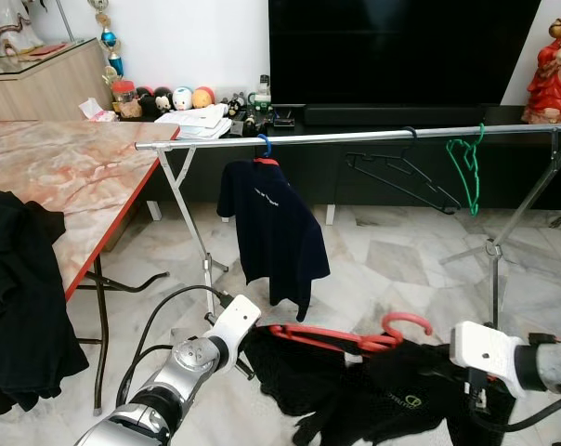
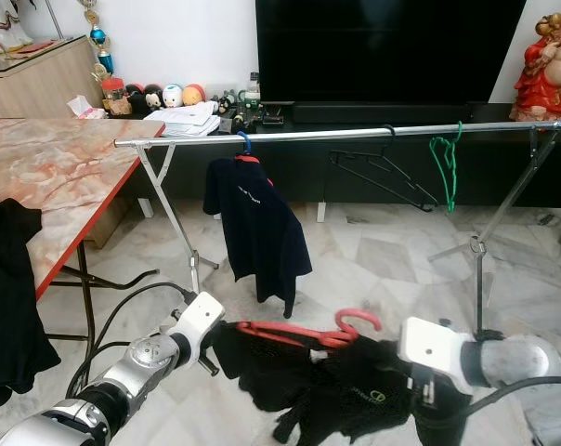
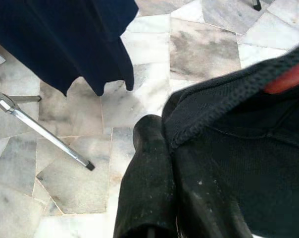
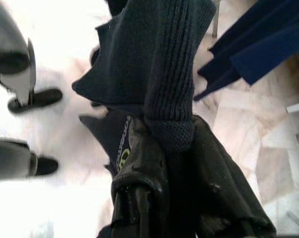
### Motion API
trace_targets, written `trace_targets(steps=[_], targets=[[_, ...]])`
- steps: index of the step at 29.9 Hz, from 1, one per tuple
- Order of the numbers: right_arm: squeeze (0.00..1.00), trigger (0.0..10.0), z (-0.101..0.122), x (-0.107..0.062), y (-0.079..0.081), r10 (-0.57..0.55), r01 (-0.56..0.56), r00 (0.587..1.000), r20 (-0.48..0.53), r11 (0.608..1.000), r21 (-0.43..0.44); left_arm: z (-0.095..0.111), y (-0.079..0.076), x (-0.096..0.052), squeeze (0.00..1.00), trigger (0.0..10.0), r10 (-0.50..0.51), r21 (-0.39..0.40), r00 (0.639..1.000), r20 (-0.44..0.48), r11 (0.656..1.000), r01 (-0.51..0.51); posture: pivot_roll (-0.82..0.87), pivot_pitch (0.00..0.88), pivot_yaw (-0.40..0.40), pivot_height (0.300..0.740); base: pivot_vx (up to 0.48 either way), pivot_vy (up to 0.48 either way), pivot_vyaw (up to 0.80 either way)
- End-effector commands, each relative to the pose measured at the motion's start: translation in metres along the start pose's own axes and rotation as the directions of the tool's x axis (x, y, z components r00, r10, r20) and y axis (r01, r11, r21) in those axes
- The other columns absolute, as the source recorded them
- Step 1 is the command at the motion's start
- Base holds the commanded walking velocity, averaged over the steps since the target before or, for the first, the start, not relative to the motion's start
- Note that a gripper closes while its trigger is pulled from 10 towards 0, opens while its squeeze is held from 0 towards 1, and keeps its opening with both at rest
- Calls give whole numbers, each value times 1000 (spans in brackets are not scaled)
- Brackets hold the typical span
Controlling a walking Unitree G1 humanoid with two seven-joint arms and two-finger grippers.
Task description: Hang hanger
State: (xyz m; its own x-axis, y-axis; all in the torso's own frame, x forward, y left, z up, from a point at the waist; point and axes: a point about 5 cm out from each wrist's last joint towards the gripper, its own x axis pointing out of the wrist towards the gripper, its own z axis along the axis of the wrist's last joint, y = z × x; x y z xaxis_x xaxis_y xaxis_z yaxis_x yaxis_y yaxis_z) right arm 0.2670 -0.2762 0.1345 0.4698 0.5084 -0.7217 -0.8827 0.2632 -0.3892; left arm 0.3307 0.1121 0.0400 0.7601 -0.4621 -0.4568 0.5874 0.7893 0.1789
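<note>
A red hanger (image 1: pixel 341 337) carries a black shirt (image 1: pixel 373 390), held low between my two arms in front of the silver rail (image 1: pixel 355 137). My left gripper (image 3: pixel 165 130) is shut on the shirt's left shoulder, with the hanger's red arm (image 3: pixel 288 79) just beyond it. My right gripper (image 4: pixel 169 130) is shut on a ribbed fold of the same shirt (image 4: pixel 164 59). The hanger's hook (image 1: pixel 406 323) points up, well below the rail.
On the rail hang a navy shirt (image 1: pixel 273 228), a bare black hanger (image 1: pixel 401 177) and a green hanger (image 1: pixel 466 172). A marble-topped table (image 1: pixel 67 172) with dark clothing (image 1: pixel 20 297) stands at my left. A TV cabinet (image 1: pixel 392 116) lies behind the rail.
</note>
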Motion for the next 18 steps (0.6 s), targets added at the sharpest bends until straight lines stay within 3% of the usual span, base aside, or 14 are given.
trace_targets(steps=[1,14,18], targets=[[0,0,-11,-9,-2,-15,13,996,-85,1000,-24,-9,7,-5,0,0,25,8,999,-38,1000,-25,-149,0,72,740,0,0,0],[0,0,-31,15,10,-3,-25,966,-258,994,-107,-1,20,-7,0,0,41,37,999,-23,999,-40,-129,2,72,740,0,0,0],[0,0,-31,23,9,-52,22,963,-266,993,-114,4,23,-8,0,0,19,26,1000,-5,999,-19,-126,4,70,740,0,0,0]])
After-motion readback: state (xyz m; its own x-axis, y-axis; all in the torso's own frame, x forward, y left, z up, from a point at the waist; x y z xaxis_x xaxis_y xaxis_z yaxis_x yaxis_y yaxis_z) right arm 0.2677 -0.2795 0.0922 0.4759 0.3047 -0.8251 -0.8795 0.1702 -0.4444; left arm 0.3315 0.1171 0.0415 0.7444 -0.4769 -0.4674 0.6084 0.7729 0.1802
